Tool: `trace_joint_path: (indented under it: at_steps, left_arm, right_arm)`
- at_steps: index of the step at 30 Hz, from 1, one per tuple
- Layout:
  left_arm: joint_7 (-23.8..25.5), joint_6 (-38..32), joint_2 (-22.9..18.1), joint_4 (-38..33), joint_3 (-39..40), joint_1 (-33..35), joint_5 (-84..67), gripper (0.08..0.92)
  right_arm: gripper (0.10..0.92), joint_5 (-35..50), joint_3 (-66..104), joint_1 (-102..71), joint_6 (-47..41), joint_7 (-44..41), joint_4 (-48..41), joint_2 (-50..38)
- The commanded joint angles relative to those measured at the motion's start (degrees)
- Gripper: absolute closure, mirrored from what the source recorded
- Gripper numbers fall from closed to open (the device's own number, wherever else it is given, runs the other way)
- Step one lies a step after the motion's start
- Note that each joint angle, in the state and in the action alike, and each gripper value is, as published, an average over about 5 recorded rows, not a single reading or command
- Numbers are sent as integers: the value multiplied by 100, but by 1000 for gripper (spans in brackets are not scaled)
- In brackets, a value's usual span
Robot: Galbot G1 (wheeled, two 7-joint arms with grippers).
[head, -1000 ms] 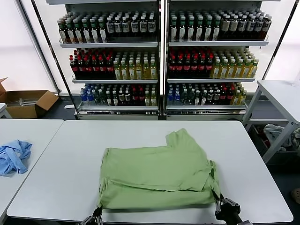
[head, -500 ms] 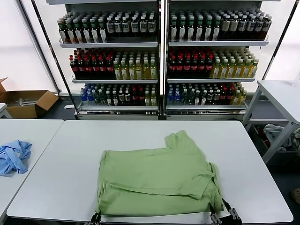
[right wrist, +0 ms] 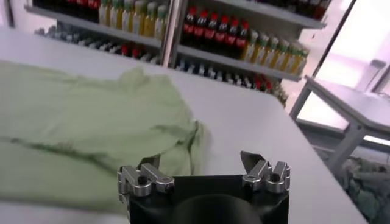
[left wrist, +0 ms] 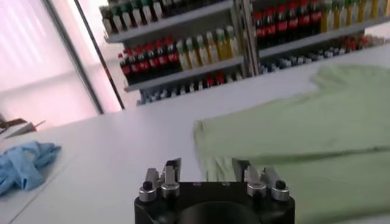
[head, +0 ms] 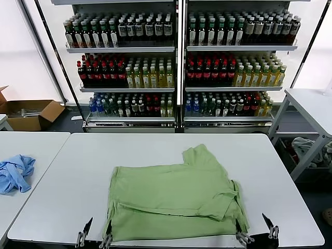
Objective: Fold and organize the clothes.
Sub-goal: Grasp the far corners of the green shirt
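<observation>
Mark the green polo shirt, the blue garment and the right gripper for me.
green polo shirt (head: 174, 199): head view, middle of the folded body.
blue garment (head: 14, 172): head view, centre of the crumpled heap.
right gripper (head: 256, 229): head view, midway between its open fingertips.

The right gripper (right wrist: 202, 163) is seen with its fingers spread apart and nothing held between them, poised over the white table (right wrist: 256, 128) at the near corner of the light green shirt (right wrist: 85, 131). The shirt is laid flat and folded, one sleeve pointing toward the shelves of bottled drinks (right wrist: 201, 30). A second table (right wrist: 350, 97) is visible nearby.
</observation>
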Motion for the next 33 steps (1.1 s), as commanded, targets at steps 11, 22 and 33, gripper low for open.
trace_joint_path:
  at_steps: [11,22,33]
  left_arm:
    - [1828,997,-281,1608,8,-4378,-2908,179]
    - [1967,1889,-180,2352,218,-4711,-3147,177]
    - [2168,1978,-322,3465,379,-5366,-3191,177]
  right_arm:
    - [203,1998,-2030,6600,-1021,-2268,-3886,-473]
    - [203,1891,-3340,8276,-1695,-2388,-5519,310]
    - [203,1151,-3508,8487,-1706,-2766,-6254,703]
